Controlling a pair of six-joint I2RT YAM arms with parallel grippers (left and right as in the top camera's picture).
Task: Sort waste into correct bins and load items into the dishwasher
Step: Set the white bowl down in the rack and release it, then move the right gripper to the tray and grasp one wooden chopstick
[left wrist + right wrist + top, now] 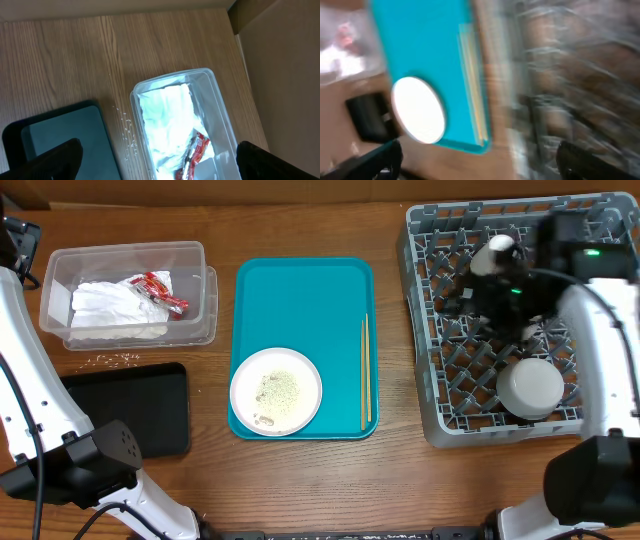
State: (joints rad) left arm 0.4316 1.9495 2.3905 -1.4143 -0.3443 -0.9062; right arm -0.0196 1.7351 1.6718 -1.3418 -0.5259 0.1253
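The clear tub (190, 255) at the back left holds crumpled white napkins (110, 310) and the red-and-white wrapper (160, 290). The left wrist view shows the tub (220, 115), napkins (165, 120) and wrapper (197, 150) too. My left gripper (157, 150) is open and empty above it. The large white plate (276, 391) with rice scraps (280, 388) lies on the teal tray. The grey dish rack (430, 330) holds an upturned pale bowl (530, 387) and a small white cup (497, 250). My right gripper (468, 292) hovers over the rack, open and empty; its wrist view is blurred.
The black tray (130, 405) sits at the front left, also in the left wrist view (60, 135). Loose rice grains (110, 360) lie on the wood between it and the tub. The teal tray (300, 290) carries chopsticks (366, 370) along its right side.
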